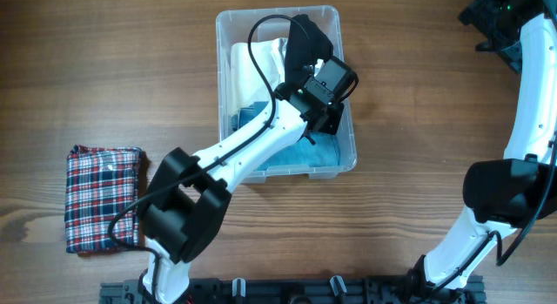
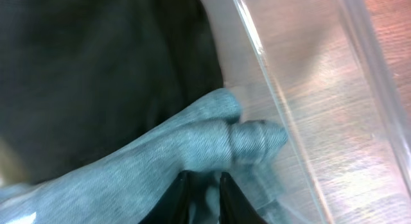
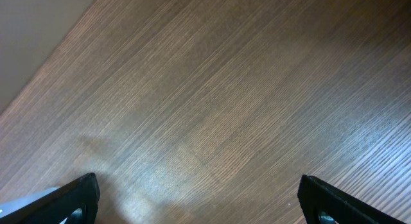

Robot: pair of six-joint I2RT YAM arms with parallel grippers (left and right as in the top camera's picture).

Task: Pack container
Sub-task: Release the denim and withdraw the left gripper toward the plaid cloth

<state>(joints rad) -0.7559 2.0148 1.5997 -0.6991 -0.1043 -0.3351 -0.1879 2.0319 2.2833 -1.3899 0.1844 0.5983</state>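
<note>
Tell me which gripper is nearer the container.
Left. The left gripper is down inside the container; the right gripper hangs well outside it, over the wooden table.

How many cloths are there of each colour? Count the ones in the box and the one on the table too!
white cloth, in the container: 1
blue-green cloth, in the container: 1
dark cloth, in the container: 1
checked cloth in red, white and blue, on the table: 1
Total: 4 cloths
</note>
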